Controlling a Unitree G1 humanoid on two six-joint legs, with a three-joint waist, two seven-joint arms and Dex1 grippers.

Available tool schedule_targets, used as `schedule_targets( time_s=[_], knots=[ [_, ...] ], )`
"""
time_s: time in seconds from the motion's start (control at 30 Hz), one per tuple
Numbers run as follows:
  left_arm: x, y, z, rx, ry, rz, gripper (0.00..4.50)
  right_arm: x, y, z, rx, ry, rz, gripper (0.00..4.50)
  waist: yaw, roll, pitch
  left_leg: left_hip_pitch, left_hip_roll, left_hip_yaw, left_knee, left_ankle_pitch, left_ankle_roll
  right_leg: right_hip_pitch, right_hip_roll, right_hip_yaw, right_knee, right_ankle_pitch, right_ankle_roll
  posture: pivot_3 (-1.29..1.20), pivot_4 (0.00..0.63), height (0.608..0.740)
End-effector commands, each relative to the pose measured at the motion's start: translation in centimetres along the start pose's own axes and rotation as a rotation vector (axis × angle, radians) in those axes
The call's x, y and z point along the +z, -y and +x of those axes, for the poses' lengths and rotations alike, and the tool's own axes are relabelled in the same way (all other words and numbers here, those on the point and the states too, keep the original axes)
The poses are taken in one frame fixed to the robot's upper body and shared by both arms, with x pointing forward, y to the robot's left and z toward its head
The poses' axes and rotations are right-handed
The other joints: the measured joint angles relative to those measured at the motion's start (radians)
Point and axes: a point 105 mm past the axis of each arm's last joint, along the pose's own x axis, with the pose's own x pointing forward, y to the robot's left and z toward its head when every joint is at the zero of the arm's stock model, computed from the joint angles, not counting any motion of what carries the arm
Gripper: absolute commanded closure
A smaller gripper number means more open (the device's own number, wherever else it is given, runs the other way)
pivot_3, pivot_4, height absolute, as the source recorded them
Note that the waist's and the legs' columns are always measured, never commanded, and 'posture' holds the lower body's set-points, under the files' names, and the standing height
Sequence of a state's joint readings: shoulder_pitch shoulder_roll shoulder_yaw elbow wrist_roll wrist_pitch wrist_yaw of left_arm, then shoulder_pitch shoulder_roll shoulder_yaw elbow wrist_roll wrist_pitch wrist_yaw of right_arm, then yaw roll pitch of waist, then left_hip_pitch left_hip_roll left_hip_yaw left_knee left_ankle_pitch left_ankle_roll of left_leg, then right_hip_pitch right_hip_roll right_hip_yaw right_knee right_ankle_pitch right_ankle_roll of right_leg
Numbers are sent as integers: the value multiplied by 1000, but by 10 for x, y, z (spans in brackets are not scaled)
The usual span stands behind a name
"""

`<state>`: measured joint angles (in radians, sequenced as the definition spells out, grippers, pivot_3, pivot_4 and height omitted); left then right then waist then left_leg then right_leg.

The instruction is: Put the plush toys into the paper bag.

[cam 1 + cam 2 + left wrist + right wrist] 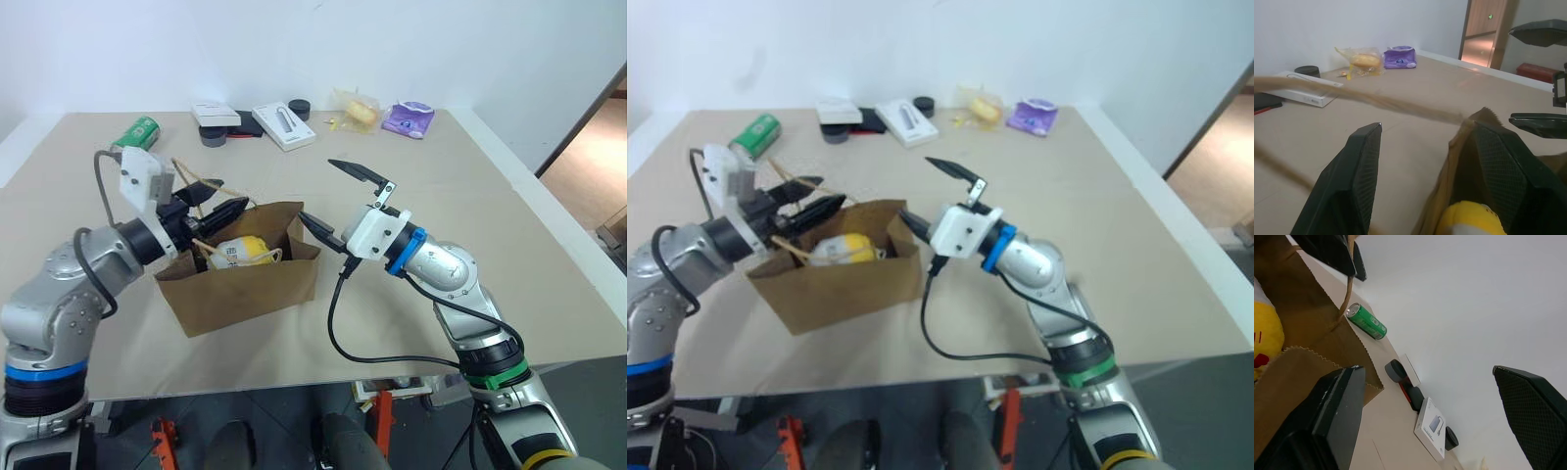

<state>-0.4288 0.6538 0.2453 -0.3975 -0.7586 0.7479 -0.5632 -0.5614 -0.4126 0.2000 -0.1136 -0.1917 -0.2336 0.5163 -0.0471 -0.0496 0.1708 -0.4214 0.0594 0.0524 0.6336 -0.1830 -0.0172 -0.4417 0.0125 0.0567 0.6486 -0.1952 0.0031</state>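
We've got the egg-shaped plush toy [242,252] w/ yellow top already inside the paper bag [245,289], mid-table. Can't see the reddish-brown one, maybe deeper in. Our left gripper [217,206] straddles the bag's rim, one finger in, one out, not clamped. Right gripper [338,206] gapes wide, empty, beside the bag.

A wide beige desk [509,245] fills most of the frame, its far edge meeting a plain white wall [441,49] across the top. Light is even and soft. At the upper right, a wooden door [1488,29] stands beside tan flooring [588,166]. Along the bottom edge, dark grey floor [578,382] shows beneath the desk.
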Motion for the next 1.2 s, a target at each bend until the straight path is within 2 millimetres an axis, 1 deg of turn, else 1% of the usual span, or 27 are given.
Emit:
schedule_targets(
  time_s=[0.03, 0.13, 0.23, 0.33, 0.43, 0.57, 0.67, 0.7, 0.77, 0.8, 0.9, 0.93, 0.97, 1.0, 1.03, 1.07, 1.1, 1.13, 1.17, 1.2],
  knots=[
    [8, 5, -9, -53, -25, 48, 1464, 13, 9, 0, -31, 45, -21, 0, 0, 0, 0, 0, 0, 0, 0, 0, 0, 0, 0, 0, 0, 0, 0, 0, 150, 740],
    [11, -1, -12, -55, -32, 58, 1464, 13, 8, 0, -27, 45, -18, 0, 0, 0, 0, 0, 0, 0, 0, 0, 0, 0, 0, 0, 0, 0, 0, 0, 150, 740],
    [9, 3, -17, -102, -76, 74, 1464, 13, 7, 0, -25, 45, -15, 0, 0, 0, 0, 0, 0, 0, 0, 0, 0, 0, 0, 0, 0, 0, -1, 0, 150, 740],
    [14, -4, -24, -97, -81, 73, 1464, 13, 7, -1, -24, 42, -12, 0, 0, 0, 0, 0, 0, 0, 0, 0, 0, -1, 0, 0, 0, -1, -1, 0, 150, 740],
    [22, -2, -34, -149, -91, 8, 1464, 11, 6, -1, -20, 38, -8, 0, -1, 0, 0, 0, 1, 0, 0, 0, 0, -1, 0, -1, 0, -1, -1, 0, 150, 740],
    [35, -11, -46, -136, -56, -59, 1464, 12, 6, -1, -19, 41, -4, 0, 0, 0, 0, 0, 1, 0, -1, 0, 0, -1, 0, -1, 0, -1, -2, 0, 150, 740],
    [38, -14, -58, -135, -59, -108, 1464, 12, 6, -2, -17, 42, 2, 0, -1, 0, 0, 0, 1, 0, 0, 0, 0, -1, 0, -1, 0, -1, -2, 0, 150, 740],
    [41, -18, -62, -118, -42, -114, 1247, 11, 6, -2, -17, 41, 8, 0, -1, 0, 0, 0, 1, 0, 0, 0, 0, -1, 0, -1, 0, -1, -2, 0, 150, 740],
    [45, -28, -72, -92, 1, -148, 604, 11, 6, -8, -13, 42, 48, 0, 0, 0, 0, 0, 1, 0, -1, 0, 0, -1, 0, -1, 0, -1, -2, 0, 150, 740],
    [46, -30, -75, -85, 14, -158, 89, 11, 6, -10, -11, 42, 63, 0, 0, 0, 0, 0, 1, 0, -1, 0, 0, -1, 0, -2, 0, -2, -2, 0, 150, 740],
    [40, -47, -92, -25, 7, -185, 38, 8, 24, -28, -67, 20, 297, 0, 0, 0, 0, 0, 2, 0, -1, 0, -1, -1, 0, -2, 0, -2, -3, 0, 150, 740],
    [36, -51, -97, -8, -5, -184, 11, 6, 27, -36, -64, 8, 398, 244, 0, 0, 0, 0, 2, 0, -1, -1, -1, -1, 0, -2, 0, -2, -3, 0, 150, 740],
    [31, -54, -100, -2, -19, -189, 0, 3, 25, -45, -24, -15, 534, 525, 1, 0, 0, 0, 2, 0, -1, -1, -1, -1, 0, -2, 0, -3, -3, 0, 150, 740],
    [28, -55, -102, -1, -29, -191, 0, 3, 21, -51, 14, -28, 627, 841, 1, 0, 0, 0, 2, 0, -1, -1, -2, -1, -1, -2, 0, -3, -3, 0, 150, 740],
    [20, -55, -104, -8, -54, -192, 0, 2, 16, -60, 70, -57, 746, 1353, 3, 0, 0, 0, 2, 0, -1, -1, -2, -1, -1, -2, 0, -3, -3, 0, 150, 740],
    [12, -55, -105, -12, -80, -191, 0, 4, 9, -70, 139, -84, 854, 1712, 4, 0, 0, 0, 2, 0, -1, -1, -2, -1, -2, -3, 0, -3, -3, 0, 150, 740],
    [3, -54, -105, -21, -110, -190, 0, 9, 0, -81, 229, -114, 923, 2184, 6, 0, 0, 0, 3, 0, -1, -1, -2, -1, -3, -3, 0, -4, -3, 0, 150, 740],
    [-4, -53, -106, -32, -132, -192, 0, 13, -9, -89, 304, -143, 975, 2732, 6, 0, 0, 0, 3, 0, -1, -2, -3, -1, -4, -4, 0, -5, -3, 0, 150, 740],
    [-10, -52, -105, -44, -146, -188, 0, 19, -19, -96, 382, -170, 1004, 3222, 6, 0, 1, 0, 3, 0, -2, -2, -3, -1, -5, -4, 0, -5, -4, 0, 150, 740],
    [-13, -52, -105, -53, -153, -184, 0, 23, -25, -100, 429, -187, 1020, 3808, 6, 0, 1, 0, 2, 0, -2, -2, -3, -1, -6, -5, 0, -5, -4, 0, 150, 740]
  ],
)
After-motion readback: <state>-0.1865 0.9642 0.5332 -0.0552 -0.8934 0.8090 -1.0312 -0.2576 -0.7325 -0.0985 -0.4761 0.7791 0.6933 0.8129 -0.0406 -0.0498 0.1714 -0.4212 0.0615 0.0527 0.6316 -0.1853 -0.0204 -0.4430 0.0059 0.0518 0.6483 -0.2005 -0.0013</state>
